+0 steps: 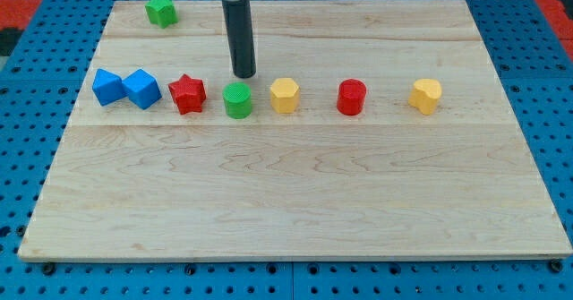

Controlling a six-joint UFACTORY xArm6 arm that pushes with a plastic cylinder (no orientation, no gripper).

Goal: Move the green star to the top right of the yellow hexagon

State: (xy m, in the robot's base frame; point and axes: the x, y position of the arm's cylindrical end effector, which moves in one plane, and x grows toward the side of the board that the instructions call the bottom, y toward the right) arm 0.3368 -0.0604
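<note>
The green star (pixel 161 11) lies near the board's top left corner. Two yellow blocks sit in a row across the middle: one yellow hexagon-like block (pixel 284 95) just right of centre-left, and another yellow block (pixel 426 96) far to the view's right. My tip (pixel 243 73) rests on the board just above the green cylinder (pixel 237 100), up and left of the nearer yellow block. The tip is well to the right of and below the green star and touches no block.
The same row holds a blue block (pixel 108 86), a blue cube (pixel 141 89), a red star (pixel 188 94) and a red cylinder (pixel 351 97). The wooden board (pixel 295 210) lies on a blue pegboard surface.
</note>
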